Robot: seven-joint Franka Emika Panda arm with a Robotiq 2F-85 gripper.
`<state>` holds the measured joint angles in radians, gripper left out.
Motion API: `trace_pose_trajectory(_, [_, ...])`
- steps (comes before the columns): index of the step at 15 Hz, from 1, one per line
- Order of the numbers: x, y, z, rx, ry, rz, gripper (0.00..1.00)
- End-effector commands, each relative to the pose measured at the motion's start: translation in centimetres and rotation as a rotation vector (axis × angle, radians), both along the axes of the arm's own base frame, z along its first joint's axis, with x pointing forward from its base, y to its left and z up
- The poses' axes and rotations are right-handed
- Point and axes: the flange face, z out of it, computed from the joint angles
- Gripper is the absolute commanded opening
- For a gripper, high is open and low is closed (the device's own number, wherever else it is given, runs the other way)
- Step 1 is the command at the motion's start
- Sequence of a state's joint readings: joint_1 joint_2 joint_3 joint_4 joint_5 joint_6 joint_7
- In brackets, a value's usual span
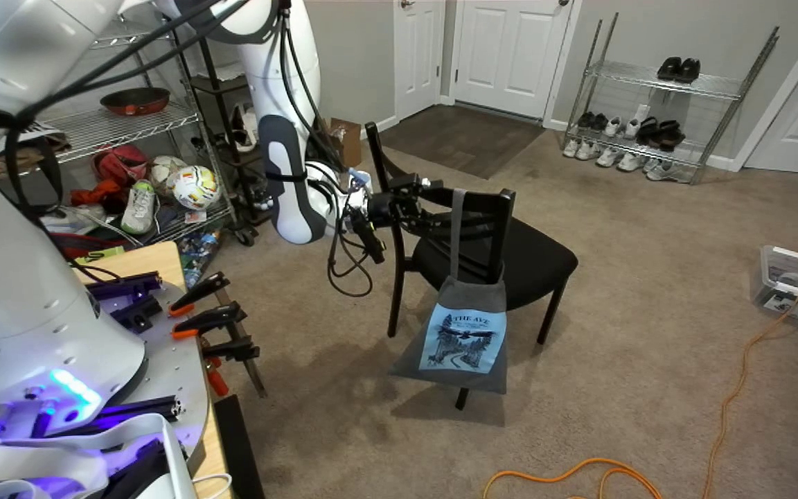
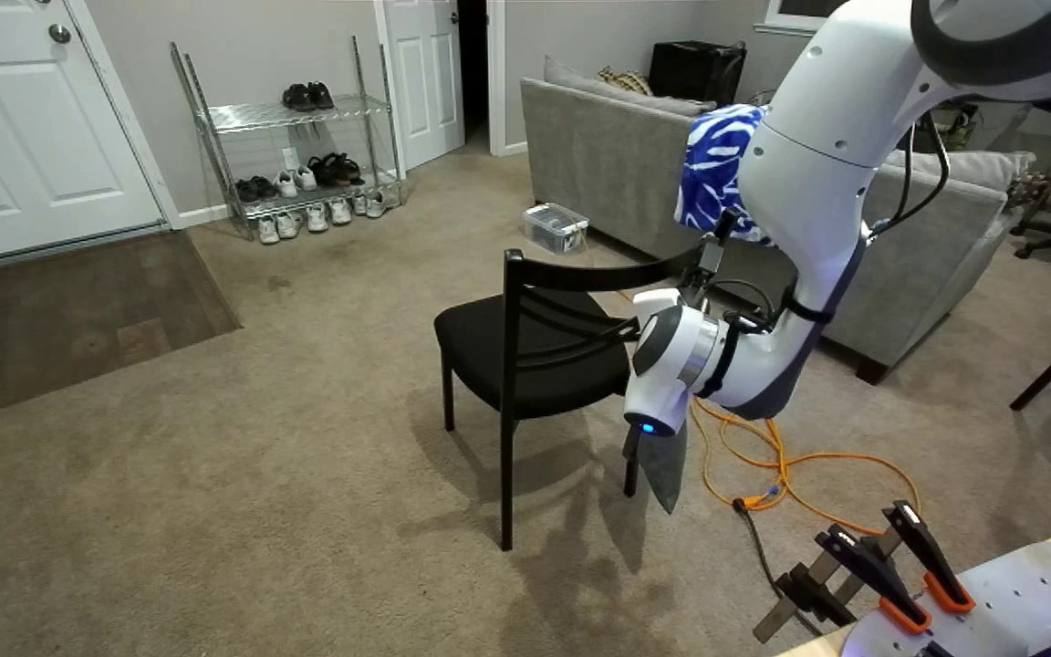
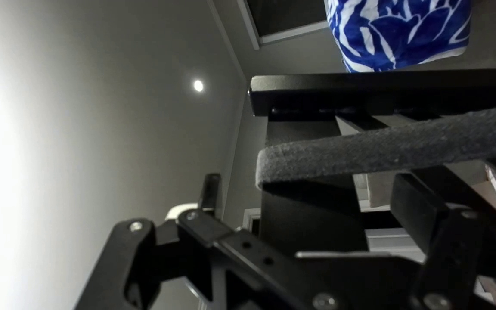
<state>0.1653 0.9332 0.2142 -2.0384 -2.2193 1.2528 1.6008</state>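
- Gray bag (image 1: 465,339) with a blue picture, hanging by its strap (image 3: 385,148) from the back of a black chair (image 1: 530,256), at its right end.
- Pincer (image 3: 312,198) near the strap, spread wide, holding nothing; the chair's top rail (image 3: 308,224) shows between its fingers (image 3: 416,211).
- In an exterior view, bench (image 1: 160,260) near left, shoe rack (image 1: 621,75) far right.

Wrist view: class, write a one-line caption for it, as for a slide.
The open gripper faces a black chair back, a grey strap hung over it, a patterned cloth beyond.
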Motion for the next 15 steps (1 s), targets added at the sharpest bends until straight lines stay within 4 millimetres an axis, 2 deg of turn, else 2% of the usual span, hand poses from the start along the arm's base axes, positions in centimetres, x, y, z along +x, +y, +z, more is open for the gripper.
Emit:
trace_pose_trajectory(1, [-0.3,-1.1,0.9,0.02,0.012,-0.023,1.0])
trace_pose_trajectory(8, [0.5,-3.9,0.8,0.032,0.021,-0.077,1.0])
trace_pose_trajectory(15, [0.6,-3.5,0.9,0.027,0.019,-0.076,1.0])
